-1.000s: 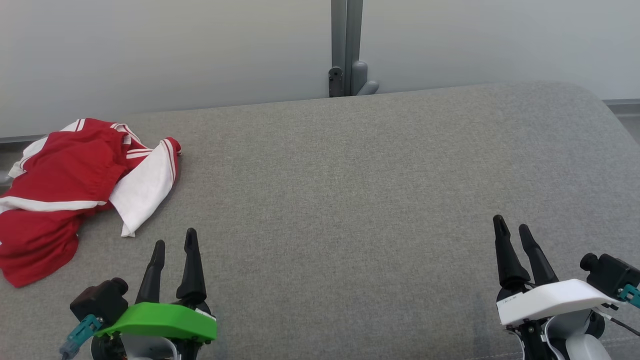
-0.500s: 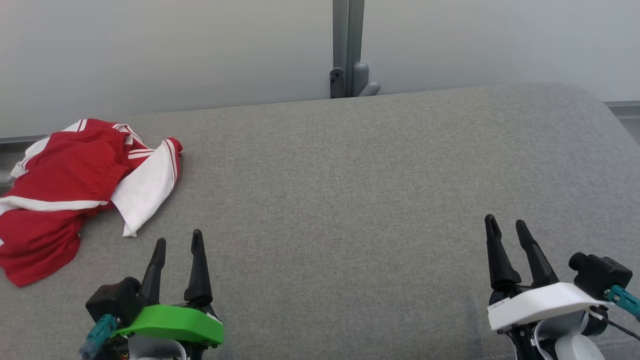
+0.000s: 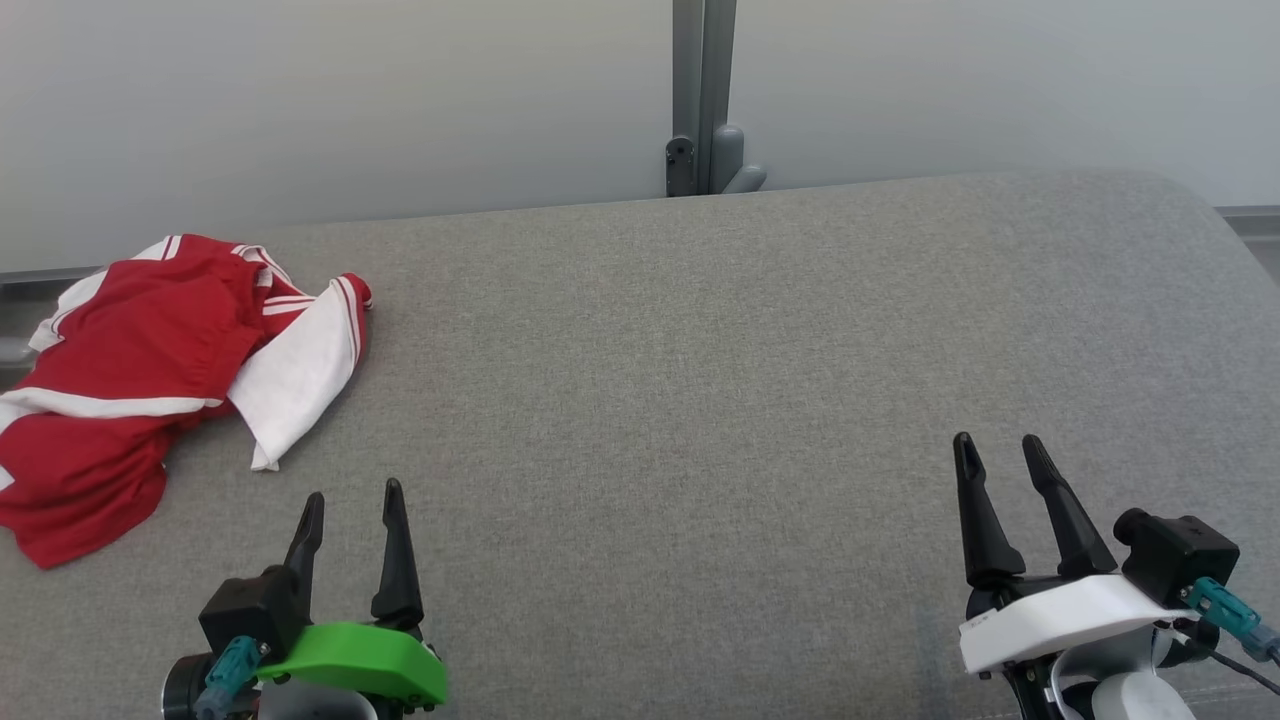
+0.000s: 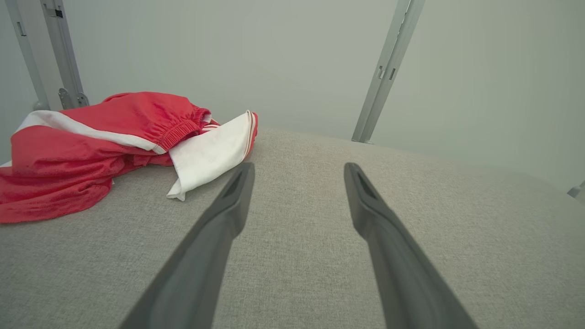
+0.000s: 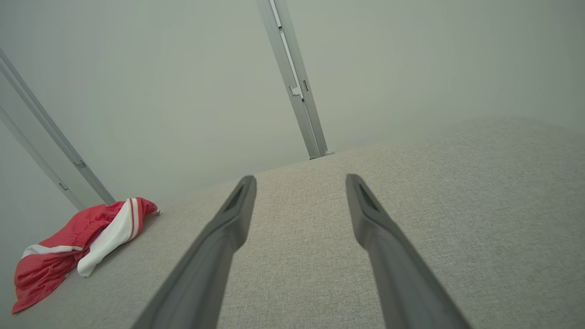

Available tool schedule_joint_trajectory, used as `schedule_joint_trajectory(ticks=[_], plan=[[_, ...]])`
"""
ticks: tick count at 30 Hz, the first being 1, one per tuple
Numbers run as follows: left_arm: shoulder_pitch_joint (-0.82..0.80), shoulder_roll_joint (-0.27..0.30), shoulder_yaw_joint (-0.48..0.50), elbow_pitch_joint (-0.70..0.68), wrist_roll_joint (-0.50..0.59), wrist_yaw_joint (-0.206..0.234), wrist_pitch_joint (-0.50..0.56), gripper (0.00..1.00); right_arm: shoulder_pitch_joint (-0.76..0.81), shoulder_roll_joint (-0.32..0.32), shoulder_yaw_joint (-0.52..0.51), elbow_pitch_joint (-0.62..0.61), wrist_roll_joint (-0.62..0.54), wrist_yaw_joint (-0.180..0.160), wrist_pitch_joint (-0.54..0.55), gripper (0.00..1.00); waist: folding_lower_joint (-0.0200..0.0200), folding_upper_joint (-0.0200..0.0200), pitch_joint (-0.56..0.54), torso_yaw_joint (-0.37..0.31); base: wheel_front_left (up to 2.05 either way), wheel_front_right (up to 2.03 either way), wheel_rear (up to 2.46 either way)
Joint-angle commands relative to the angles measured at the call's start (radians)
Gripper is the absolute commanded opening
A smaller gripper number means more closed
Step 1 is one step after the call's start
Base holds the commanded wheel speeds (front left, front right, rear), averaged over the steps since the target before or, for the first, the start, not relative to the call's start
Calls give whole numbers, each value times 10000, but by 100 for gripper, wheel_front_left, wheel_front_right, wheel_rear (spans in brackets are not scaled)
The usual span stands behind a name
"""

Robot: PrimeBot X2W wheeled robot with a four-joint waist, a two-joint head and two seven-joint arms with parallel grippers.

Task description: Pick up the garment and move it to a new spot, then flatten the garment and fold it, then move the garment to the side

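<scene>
The garment [image 3: 140, 370], red with white stripes and a white panel, lies crumpled at the far left of the grey padded table [image 3: 700, 350]. In the left wrist view the garment [image 4: 91, 146] lies ahead and to the left. In the right wrist view the garment [image 5: 77, 242] is small at the lower left. My left gripper [image 3: 352, 494] hovers open near the front edge, below and to the right of the garment, holding nothing. My right gripper [image 3: 996, 446] is open at the lower right, far from the cloth. The left gripper [image 4: 297, 169] and the right gripper [image 5: 299, 180] each show parted fingers over bare fabric.
A pale wall with a grey metal post [image 3: 703, 100] stands behind the table. The table's right corner [image 3: 1190, 200] is rounded, and its left edge lies under the garment.
Both grippers have drawn back a little toward the bottom of the head view, and the right one has shifted slightly left. The garment has not moved on the table.
</scene>
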Motion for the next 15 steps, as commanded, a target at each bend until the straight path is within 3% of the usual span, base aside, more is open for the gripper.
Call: schedule_joint_trajectory(ticks=[1, 15], plan=[[-49, 75, 19, 26, 273, 40, -72, 100, 41, -65, 45, -114, -292, 5, -120, 100, 0, 71, -4, 7, 0, 0, 0], [50, 64, 295, 471, 999, 79, -327, 100, 178, -72, 244, 207, -1385, 5, -502, 100, 0, 83, -36, 51, 0, 0, 0]])
